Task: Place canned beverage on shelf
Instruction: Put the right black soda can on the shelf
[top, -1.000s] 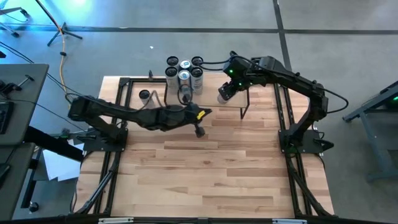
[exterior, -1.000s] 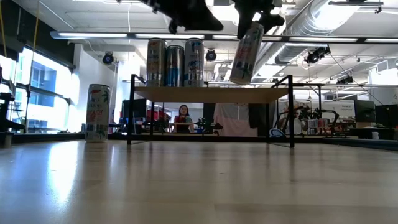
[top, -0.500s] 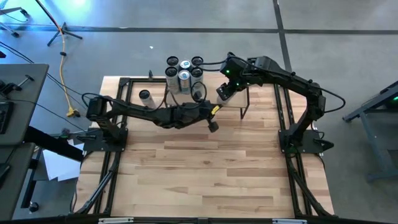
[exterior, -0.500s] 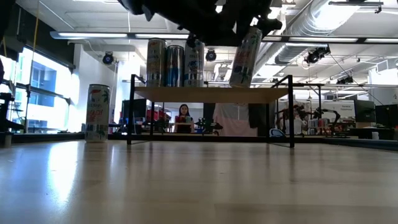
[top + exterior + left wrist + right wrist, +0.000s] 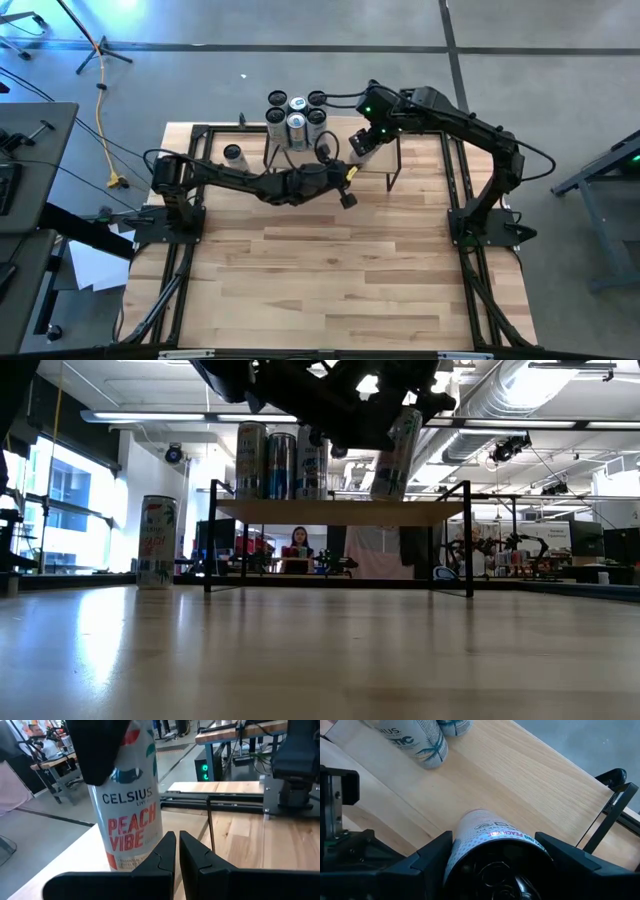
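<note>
My left claw [image 5: 347, 199] is hovering closed just in front of the shelf [image 5: 385, 158]. My right claw [image 5: 358, 147] is gripping the Celsius Peach Vibe can [image 5: 396, 455], tilted, over the shelf, beside the standing cans [image 5: 296, 120].

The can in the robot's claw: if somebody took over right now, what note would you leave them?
Right gripper: shut on the can, holding it tilted over the shelf, its base close to the board; contact cannot be told.
Left gripper: shut and empty, hovering in front of the shelf, close to that can.
Several cans already stand on the shelf; a single can waits on the table.
Left to do: set the held can upright, release, then fetch the single can.
</note>
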Action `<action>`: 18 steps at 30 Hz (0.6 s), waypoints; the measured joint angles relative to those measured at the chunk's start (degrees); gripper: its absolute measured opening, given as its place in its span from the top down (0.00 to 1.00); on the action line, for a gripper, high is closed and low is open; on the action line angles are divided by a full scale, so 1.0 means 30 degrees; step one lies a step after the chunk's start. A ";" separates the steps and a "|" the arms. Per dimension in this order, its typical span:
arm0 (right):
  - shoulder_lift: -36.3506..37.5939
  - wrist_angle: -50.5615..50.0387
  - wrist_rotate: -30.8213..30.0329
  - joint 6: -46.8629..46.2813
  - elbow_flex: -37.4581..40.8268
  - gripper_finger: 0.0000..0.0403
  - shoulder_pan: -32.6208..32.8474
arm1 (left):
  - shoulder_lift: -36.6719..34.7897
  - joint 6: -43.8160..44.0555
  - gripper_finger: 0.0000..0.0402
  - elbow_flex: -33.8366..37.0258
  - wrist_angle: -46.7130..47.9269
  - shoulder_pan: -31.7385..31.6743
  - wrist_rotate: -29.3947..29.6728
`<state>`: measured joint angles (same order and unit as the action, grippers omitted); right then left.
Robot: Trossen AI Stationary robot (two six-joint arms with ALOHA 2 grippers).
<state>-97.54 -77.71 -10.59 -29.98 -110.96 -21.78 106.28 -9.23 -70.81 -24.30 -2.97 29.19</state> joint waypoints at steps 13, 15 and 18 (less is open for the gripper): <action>-0.0015 0.0253 0.0044 -0.0269 0.0000 0.37 0.0000 | 0.0000 0.1500 1.00 0.0007 0.0005 -0.1026 -0.0692; -0.0015 0.0248 0.0044 -0.0261 0.0000 0.37 0.0000 | 0.0000 0.1400 1.00 0.0007 0.0001 -0.1026 -0.0692; -0.0015 0.0248 0.0043 -0.0211 0.0000 0.37 0.0000 | 0.0000 0.1384 1.00 0.0015 0.0009 -0.1026 -0.0692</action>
<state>-97.58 -76.97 -10.46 -30.61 -110.96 -21.78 106.28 -5.08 -70.76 -24.27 -6.04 27.11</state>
